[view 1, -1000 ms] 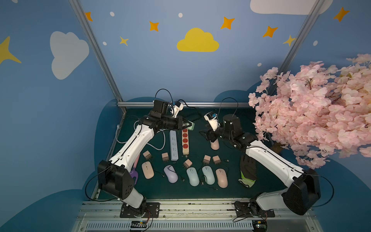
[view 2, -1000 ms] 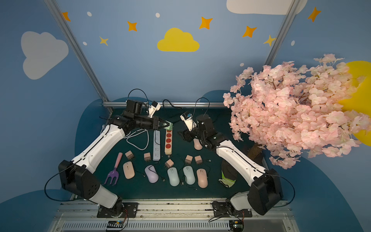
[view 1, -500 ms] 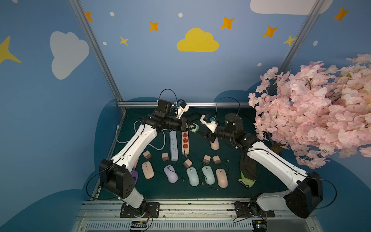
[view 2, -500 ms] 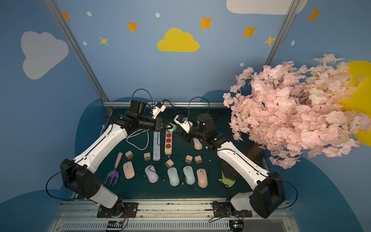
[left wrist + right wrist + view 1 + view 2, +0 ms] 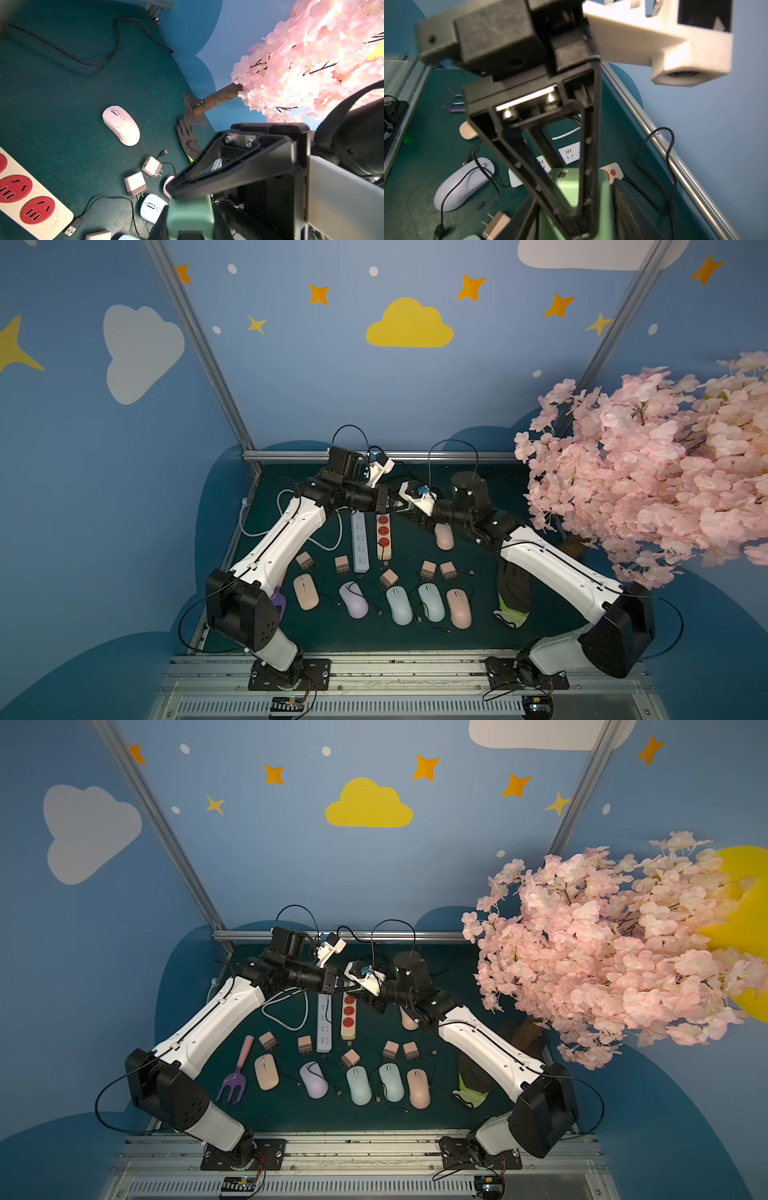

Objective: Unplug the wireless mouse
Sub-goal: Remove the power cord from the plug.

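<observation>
- Above the back-centre of the table (image 5: 332,635), over the far ends of the grey power strip (image 5: 360,545) and the red-socket power strip (image 5: 383,535), both arms meet clear of the surface.
- The left gripper (image 5: 395,506) has its jaws drawn in on a mint-green block (image 5: 190,216) and holds it off the table. In the left wrist view the block sits squarely between its fingers.
- The mint-green block is boxy with rounded edges. The right wrist view shows a small socket on one face.
- The right gripper (image 5: 411,512) has its jaws partly apart, one on each side of the same block. Whether they press on it cannot be determined.
- Six wireless mice lie on the table, none of them held.
- A row of five mice (image 5: 399,605) runs along the front edge.
- A lone pink mouse (image 5: 444,536) lies further back, to the right of the red-socket strip and just under the right arm's wrist.
- The frames do not show which mouse is the plugged one.
- A black cable (image 5: 446,193) lies across the purple mouse (image 5: 463,182), and a USB plug (image 5: 438,230) rests on the table near it.
- Pink plug adapters (image 5: 428,569) lie between the row and the strips.
- A glove (image 5: 513,593) lies near the right edge, and a purple garden fork (image 5: 237,1073) lies toward the front-left corner.
</observation>
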Controlling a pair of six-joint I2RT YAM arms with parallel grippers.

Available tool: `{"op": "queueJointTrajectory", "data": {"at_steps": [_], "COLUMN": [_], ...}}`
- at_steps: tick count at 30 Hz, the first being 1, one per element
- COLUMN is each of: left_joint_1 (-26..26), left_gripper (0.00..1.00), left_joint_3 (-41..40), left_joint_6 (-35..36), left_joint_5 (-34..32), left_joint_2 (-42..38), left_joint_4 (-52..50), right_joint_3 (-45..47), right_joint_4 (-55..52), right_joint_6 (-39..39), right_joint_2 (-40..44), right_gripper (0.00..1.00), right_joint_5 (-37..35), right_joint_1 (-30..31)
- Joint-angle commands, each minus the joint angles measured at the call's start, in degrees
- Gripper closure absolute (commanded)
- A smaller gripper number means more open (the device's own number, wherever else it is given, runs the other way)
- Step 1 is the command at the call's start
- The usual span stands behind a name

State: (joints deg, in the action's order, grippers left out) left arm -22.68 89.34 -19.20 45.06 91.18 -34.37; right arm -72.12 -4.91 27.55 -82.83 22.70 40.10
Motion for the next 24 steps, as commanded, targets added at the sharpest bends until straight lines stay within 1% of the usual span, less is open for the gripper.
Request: {"op": "queueJointTrajectory", "data": {"at_steps": [1, 3, 5, 8, 11, 13, 14, 15, 16, 18, 20, 23, 24], "left_joint_1": [-0.3, -0.3, -0.3, -0.3, -0.3, 0.0, 0.1, 0.4, 0.7, 1.7, 3.0, 4.5, 4.7], "left_gripper": [0.96, 0.96, 0.96, 0.95, 0.79, 0.59, 0.50, 0.40, 0.34, 0.34, 0.40, 0.52, 0.54], "left_joint_3": [2.2, 2.3, 2.4, 2.3, 2.1, 1.7, 1.3, 0.6, -0.3, -2.4, -4.2, -6.1, -6.5], "left_joint_6": [1.4, 1.3, 1.4, 1.5, 1.6, 1.2, 1.0, 0.5, 0.1, -1.1, -2.4, -3.0, -3.0], "left_joint_5": [1.3, 1.3, 1.0, -0.2, -1.0, -2.0, -2.4, -3.0, -3.7, -4.1, -4.2, -4.3, -4.1], "left_joint_2": [0.2, 0.1, -0.1, -0.4, -1.2, -2.0, -2.5, -3.2, -4.1, -5.6, -7.0, -8.6, -8.8], "left_joint_4": [-1.0, -1.0, -1.0, -1.1, -0.6, 0.2, 0.6, 1.6, 2.6, 5.1, 7.3, 8.3, 8.3], "right_joint_3": [-1.9, -2.0, -1.9, -1.9, -1.9, -1.9, -1.9, -1.9, -1.9, -2.0, -2.0, -1.8, -1.7], "right_joint_4": [-1.0, -1.3, -1.4, -1.6, -2.1, -2.3, -2.6, -2.7, -2.8, -3.2, -3.3, -3.0, -2.8], "right_joint_6": [0.8, 1.0, 0.9, 0.7, 0.2, -0.1, -0.2, -0.3, -0.3, -0.6, -1.0, -1.3, -1.4], "right_joint_2": [-0.8, -1.0, -0.8, -0.4, 0.1, 0.4, 0.5, 0.6, 0.6, 0.6, 0.6, 0.8, 0.9], "right_gripper": [0.51, 0.53, 0.60, 0.73, 0.86, 0.94, 0.97, 1.00, 1.00, 1.00, 1.00, 1.00, 1.00], "right_joint_5": [-1.2, -1.3, -1.3, -1.8, -2.2, -2.6, -2.7, -2.8, -3.0, -3.2, -3.3, -3.5, -3.5], "right_joint_1": [0.3, 0.4, 0.5, 0.6, 0.6, 0.6, 0.7, 0.6, 0.7, 0.7, 0.7, 0.6, 0.7]}}
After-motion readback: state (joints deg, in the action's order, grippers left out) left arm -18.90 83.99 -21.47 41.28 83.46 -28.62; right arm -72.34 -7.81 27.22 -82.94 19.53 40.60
